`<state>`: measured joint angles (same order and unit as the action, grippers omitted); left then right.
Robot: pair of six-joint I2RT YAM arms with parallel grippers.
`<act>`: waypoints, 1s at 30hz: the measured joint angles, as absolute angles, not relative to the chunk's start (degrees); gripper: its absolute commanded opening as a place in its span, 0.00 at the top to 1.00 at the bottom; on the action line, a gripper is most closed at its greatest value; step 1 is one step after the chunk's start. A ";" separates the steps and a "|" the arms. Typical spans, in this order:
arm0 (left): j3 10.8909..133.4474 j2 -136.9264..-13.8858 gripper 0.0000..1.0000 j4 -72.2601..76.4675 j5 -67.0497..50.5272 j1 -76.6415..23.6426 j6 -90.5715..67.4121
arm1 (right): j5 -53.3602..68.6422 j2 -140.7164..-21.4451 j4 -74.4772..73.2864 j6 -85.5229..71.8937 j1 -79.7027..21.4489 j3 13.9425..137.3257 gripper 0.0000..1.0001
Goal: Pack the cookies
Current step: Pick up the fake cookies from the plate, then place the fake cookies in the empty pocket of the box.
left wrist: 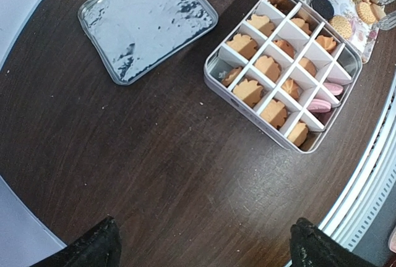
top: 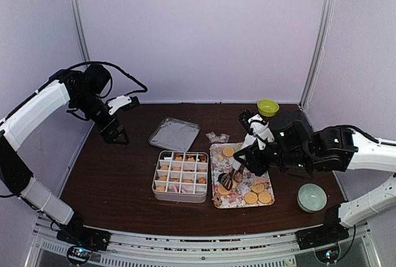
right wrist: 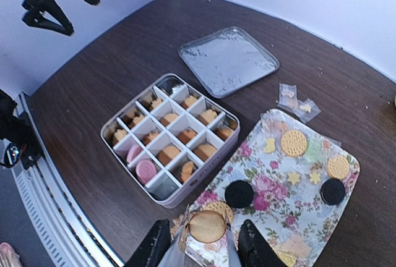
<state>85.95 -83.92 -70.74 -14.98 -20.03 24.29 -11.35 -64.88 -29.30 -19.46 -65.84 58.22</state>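
Note:
Cookies fill most cells of a white divided tin (top: 156,188), golden ones (right wrist: 167,154) and pink ones (right wrist: 146,170); the near corner cell looks empty. More cookies lie on the floral tray (right wrist: 272,183): golden (right wrist: 293,143) and dark (right wrist: 239,193). My right gripper (right wrist: 201,242) is shut on metal tongs (top: 230,177), which pinch a golden cookie (right wrist: 207,225) above the tray's near-left corner. In the top view the right gripper (top: 246,157) hangs over the tray (top: 216,156). My left gripper (top: 115,135) is open and empty, at the far left; its fingertips (left wrist: 93,248) hang above bare table.
The tin's flat lid (top: 174,134) lies behind the tin, also seen in the left wrist view (left wrist: 145,23). Clear wrappers (top: 217,137) lie beside it. A green bowl (top: 268,107) stands at the back right, a pale bowl (top: 311,197) at the front right.

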 measured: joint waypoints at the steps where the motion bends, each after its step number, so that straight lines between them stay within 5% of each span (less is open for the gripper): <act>1: 85.76 -83.88 0.02 -70.54 -14.96 -19.90 24.29 | -11.33 -65.12 -29.06 -19.31 -66.19 59.59 0.79; 18: 82.76 -82.04 0.02 -70.08 -14.26 -19.31 24.29 | -8.32 -82.67 -20.10 -17.30 -69.04 68.23 0.78; 30: 82.28 -81.95 0.02 -69.91 -14.22 -19.31 24.29 | -8.36 -83.90 -17.82 -16.86 -69.04 68.23 0.65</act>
<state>82.28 -81.95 -69.91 -14.22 -19.31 24.29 -8.36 -83.90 -17.82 -16.86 -69.04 68.23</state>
